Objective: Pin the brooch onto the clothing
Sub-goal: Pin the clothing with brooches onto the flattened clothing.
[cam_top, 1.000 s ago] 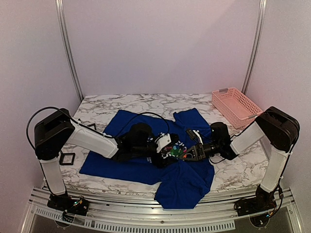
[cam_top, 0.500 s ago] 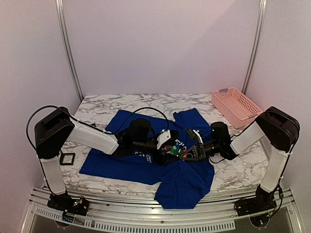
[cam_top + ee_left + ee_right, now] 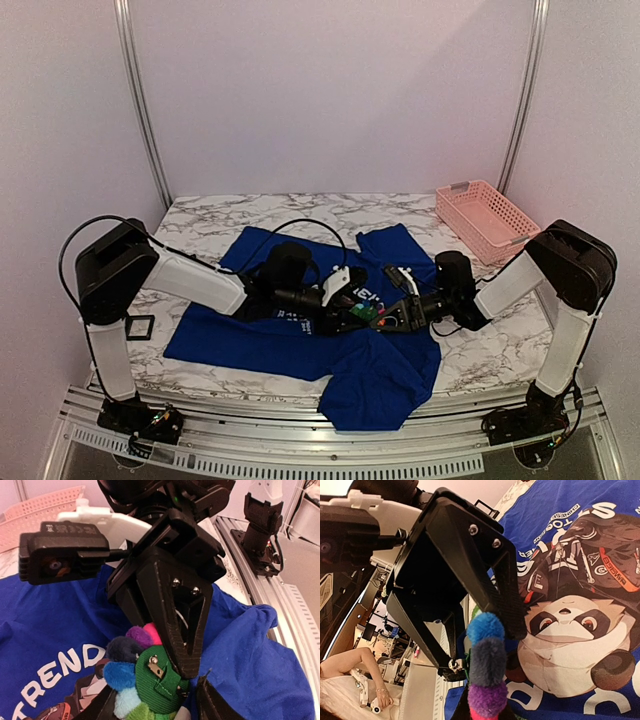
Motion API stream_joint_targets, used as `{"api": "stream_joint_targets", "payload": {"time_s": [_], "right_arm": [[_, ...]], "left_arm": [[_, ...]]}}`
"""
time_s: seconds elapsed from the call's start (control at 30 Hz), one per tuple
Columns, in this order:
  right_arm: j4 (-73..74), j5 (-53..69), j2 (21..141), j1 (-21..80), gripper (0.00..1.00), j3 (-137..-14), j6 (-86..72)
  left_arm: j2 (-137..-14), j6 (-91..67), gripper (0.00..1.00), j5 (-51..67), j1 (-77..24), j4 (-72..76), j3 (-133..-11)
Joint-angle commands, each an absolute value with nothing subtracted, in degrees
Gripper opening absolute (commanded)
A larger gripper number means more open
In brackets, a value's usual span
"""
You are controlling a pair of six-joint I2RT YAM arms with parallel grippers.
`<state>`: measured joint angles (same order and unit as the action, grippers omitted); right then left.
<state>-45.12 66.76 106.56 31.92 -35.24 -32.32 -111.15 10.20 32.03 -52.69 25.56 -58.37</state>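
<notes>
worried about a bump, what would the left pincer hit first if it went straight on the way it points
The brooch, sitting between the fingers of the left pincer; right behind it, the right pincer that holds it. Depth is hard to judge.

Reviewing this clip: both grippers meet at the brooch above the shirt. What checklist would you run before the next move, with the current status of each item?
1. The right gripper is shut on the brooch: ok.
2. The left gripper has its fingers either side of the brooch; firm contact: cannot tell.
3. The brooch is over the T-shirt, near the chest print: ok.
4. The metal clasp on the green backing is in view: ok. Pin open or closed: cannot tell.
5. Pin through the cloth: not ok, no fabric shows on the backing.
</notes>
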Motion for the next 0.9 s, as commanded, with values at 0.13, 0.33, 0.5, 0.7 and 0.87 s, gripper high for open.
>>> {"api": "stream_joint_targets", "payload": {"time_s": [0.13,0.33,0.5,0.7,0.87], "right_arm": [[-48.0,71.0,105.4,32.1,0.0,-35.2,-32.2],[-45.2,69.2,104.8,32.2,0.0,-36.1,-29.1],[-35.4,66.8,103.5,33.4,0.0,-39.0,-19.1],[-35.2,66.6,103.6,33.7,0.0,-40.1,-16.1],[-36.3,66.1,103.8,33.7,0.0,-40.3,-15.9]], "left_arm": [[-113.9,5.6,0.47,39.3,-51.7,26.0,-60.9],[-114.3,1.4,0.42,42.2,-51.4,27.2,-61.4],[-114.2,1.0,0.32,44.4,-51.6,28.4,-61.3],[-114.4,0.2,0.25,44.8,-51.6,29.0,-61.7],[-115.0,-1.5,0.26,46.1,-51.6,29.1,-62.2]]}}
